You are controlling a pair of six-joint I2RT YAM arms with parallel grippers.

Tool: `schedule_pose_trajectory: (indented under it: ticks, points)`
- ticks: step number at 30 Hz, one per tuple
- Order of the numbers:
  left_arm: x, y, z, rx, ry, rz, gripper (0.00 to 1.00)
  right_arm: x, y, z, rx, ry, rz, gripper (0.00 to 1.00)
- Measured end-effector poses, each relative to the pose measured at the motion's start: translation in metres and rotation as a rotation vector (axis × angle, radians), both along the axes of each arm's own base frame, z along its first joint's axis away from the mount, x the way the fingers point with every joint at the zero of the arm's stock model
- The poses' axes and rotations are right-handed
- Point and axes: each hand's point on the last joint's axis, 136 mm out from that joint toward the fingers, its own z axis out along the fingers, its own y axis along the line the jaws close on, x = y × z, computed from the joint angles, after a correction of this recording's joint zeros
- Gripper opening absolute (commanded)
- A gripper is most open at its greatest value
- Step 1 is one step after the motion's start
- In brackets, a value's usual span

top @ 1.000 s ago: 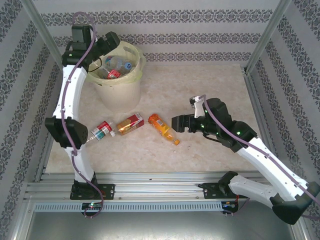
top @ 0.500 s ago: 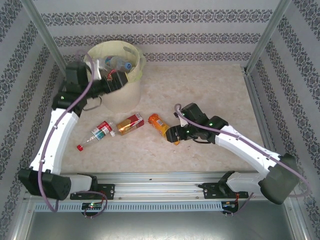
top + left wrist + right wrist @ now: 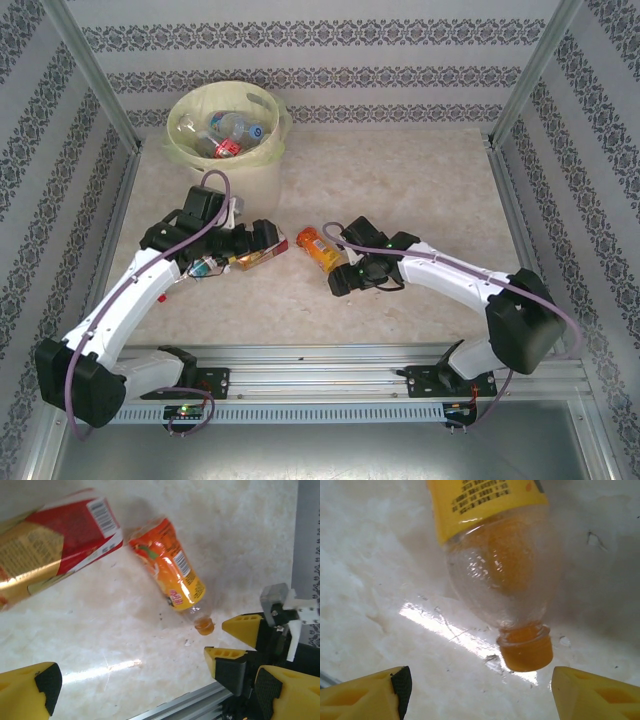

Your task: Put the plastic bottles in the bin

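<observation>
Low in the frame, the right gripper (image 3: 479,687) stands open, yellow fingers (image 3: 365,692) flanking the orange cap (image 3: 526,652) of the clear orange-labelled plastic bottle (image 3: 495,565); the left gripper (image 3: 155,692) gapes wide.

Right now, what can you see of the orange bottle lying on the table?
The orange bottle is small, clear plastic with an orange-and-yellow label, clear at the neck, orange cap on. It lies on its side on the pale table, cap toward the near edge, apart from the red-labelled bottle. The right gripper has its open fingers either side of the cap, not touching.
</observation>
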Motion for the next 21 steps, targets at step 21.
schedule_pose_trajectory:
  ticks: [21]
  points:
    - [-0.001,-0.023,-0.013,-0.252,-0.126,-0.004,1.0,0.006,-0.006,-0.052,-0.137,0.04,0.076,0.36]
